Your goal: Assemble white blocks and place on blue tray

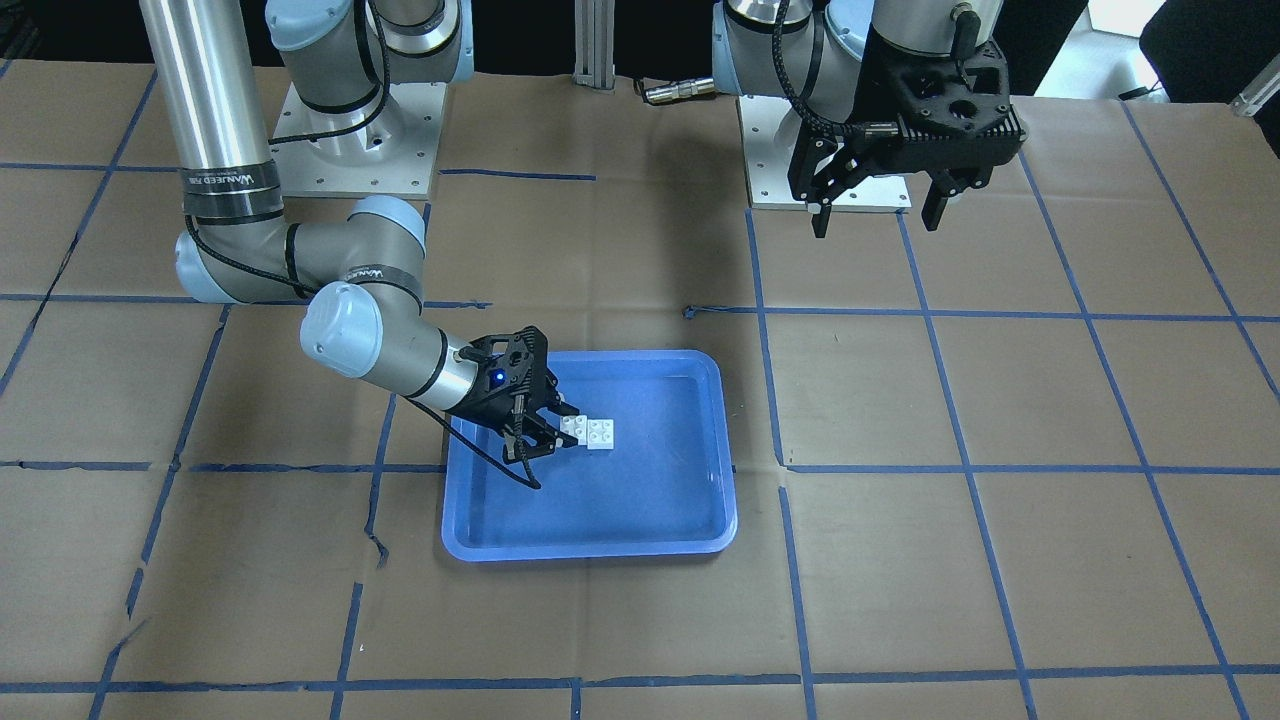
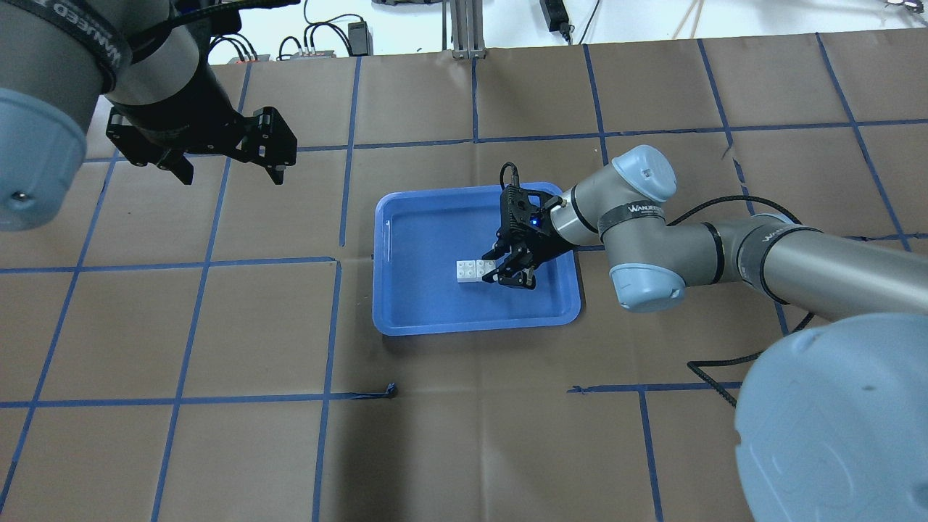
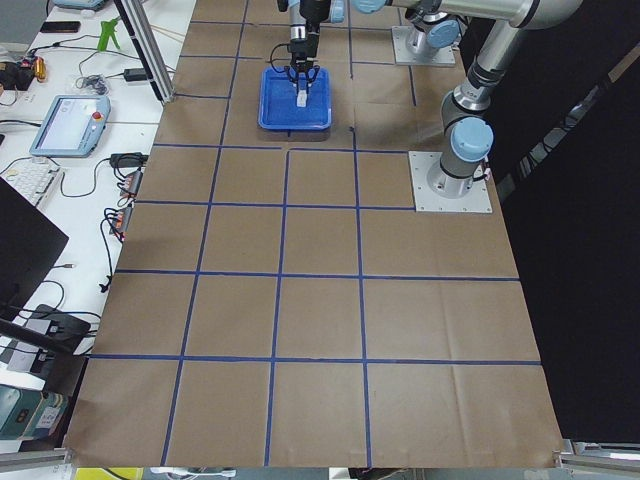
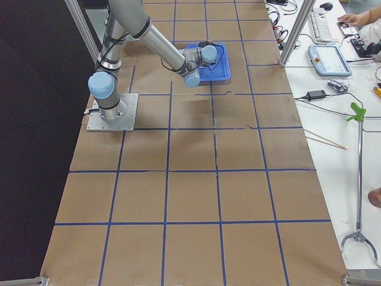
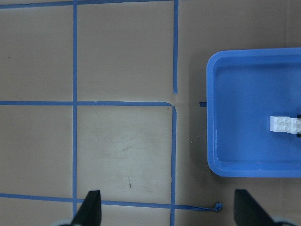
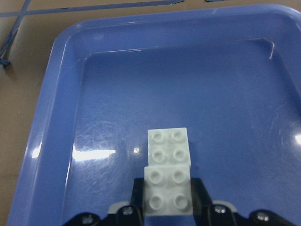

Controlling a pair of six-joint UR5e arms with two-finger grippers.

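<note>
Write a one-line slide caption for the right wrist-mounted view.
Right gripper clasping the near white block, which abuts a second white block inside the blue tray.

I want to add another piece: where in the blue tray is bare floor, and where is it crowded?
Bare: the blue tray floor from the white blocks to the rim on the robot's left, plus the strip along the near rim. Crowded: the robot's-right part, where the right gripper holds the near block between its fingers.
</note>
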